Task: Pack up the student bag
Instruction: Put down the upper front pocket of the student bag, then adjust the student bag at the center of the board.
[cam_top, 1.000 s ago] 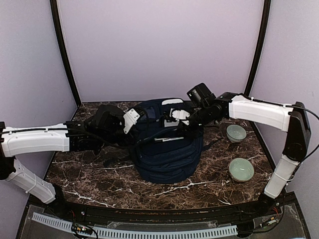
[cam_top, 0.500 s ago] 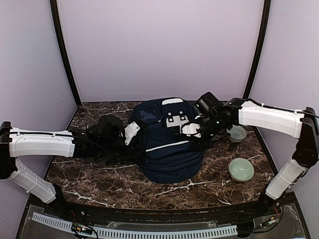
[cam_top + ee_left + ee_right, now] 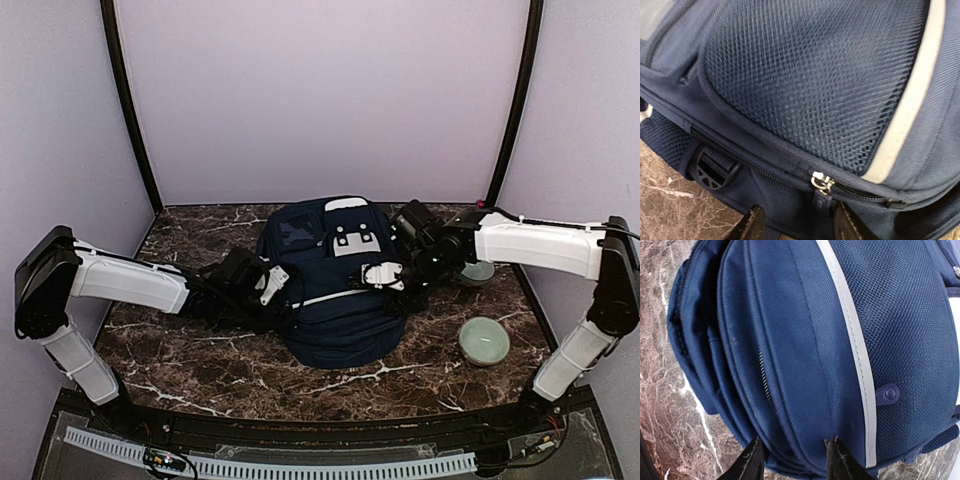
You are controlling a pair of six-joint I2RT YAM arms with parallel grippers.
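The student bag (image 3: 335, 300) is a navy backpack with a white stripe, lying flat in the middle of the marble table. My left gripper (image 3: 272, 285) is at its left side, open. In the left wrist view the left gripper (image 3: 797, 225) has its fingertips (image 3: 752, 222) on either side of a silver zipper pull (image 3: 822, 182), not pinching it. My right gripper (image 3: 385, 275) rests over the bag's right side. In the right wrist view the right gripper (image 3: 792, 460) is open, its fingers (image 3: 837, 460) spread over the bag's blue fabric (image 3: 805, 365) beside a zipper line.
Two pale green bowls stand right of the bag: one (image 3: 484, 340) near the front, one (image 3: 478, 270) partly behind my right arm. A black buckle (image 3: 710, 167) sits on the bag's side strap. Purple walls close in the table.
My right gripper opened and dropped from the bag's top to its right side. The bag settled flat. My left arm moved down onto the bag's left side.
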